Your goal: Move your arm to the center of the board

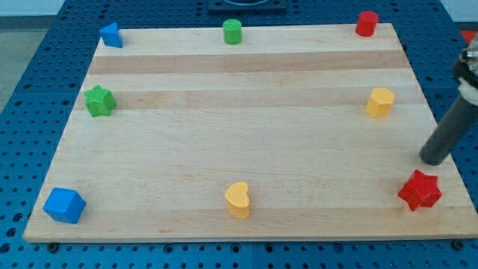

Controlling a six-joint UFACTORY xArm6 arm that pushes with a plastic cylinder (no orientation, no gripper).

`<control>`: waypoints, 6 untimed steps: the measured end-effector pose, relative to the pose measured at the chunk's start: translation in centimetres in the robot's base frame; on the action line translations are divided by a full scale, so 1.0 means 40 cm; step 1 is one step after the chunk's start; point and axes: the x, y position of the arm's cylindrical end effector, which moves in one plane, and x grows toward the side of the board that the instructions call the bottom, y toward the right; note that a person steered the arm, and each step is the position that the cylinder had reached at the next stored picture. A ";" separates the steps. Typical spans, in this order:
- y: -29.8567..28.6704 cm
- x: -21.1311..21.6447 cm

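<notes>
My tip [431, 160] is at the view's right edge of the wooden board [246, 134]. It stands just above the red star [420, 190] and below and right of the yellow block [380, 101]. It touches neither. The rod rises up and right out of the view. Far from the tip are a yellow heart [238, 199], a blue cube [64, 205], a green star [99, 101], a blue block [111, 34], a green cylinder [232, 32] and a red cylinder [367, 23].
The board lies on a blue perforated table [30, 90]. All blocks sit near the board's edges. A dark fixture [246, 4] shows beyond the view's top edge of the board.
</notes>
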 end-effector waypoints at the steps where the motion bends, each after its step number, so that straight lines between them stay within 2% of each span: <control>1: -0.099 -0.006; 3: -0.332 -0.109; 6: -0.876 -0.147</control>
